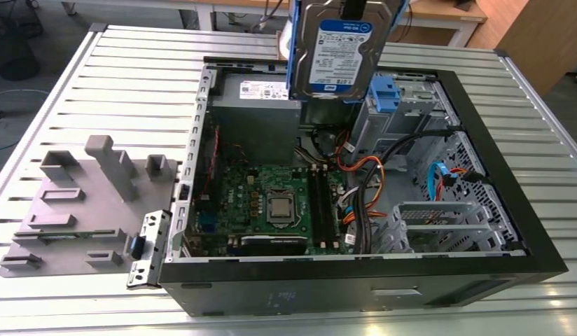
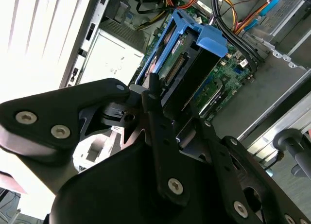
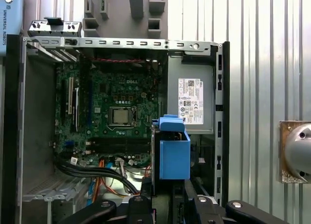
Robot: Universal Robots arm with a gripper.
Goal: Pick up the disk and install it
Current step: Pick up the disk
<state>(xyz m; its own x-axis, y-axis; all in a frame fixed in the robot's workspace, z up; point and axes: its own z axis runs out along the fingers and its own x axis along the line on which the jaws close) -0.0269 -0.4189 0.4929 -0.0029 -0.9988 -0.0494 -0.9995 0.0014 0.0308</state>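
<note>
Exterior view: the disk [image 1: 337,52] hangs upright above the open computer case [image 1: 517,210].
Its long axis is vertical and its label faces the camera; the tool [image 2: 172,101] is clamped on its upper end.

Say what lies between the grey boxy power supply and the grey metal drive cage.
The blue-bracketed silver-grey metal disk hangs there, in the exterior view.
</note>
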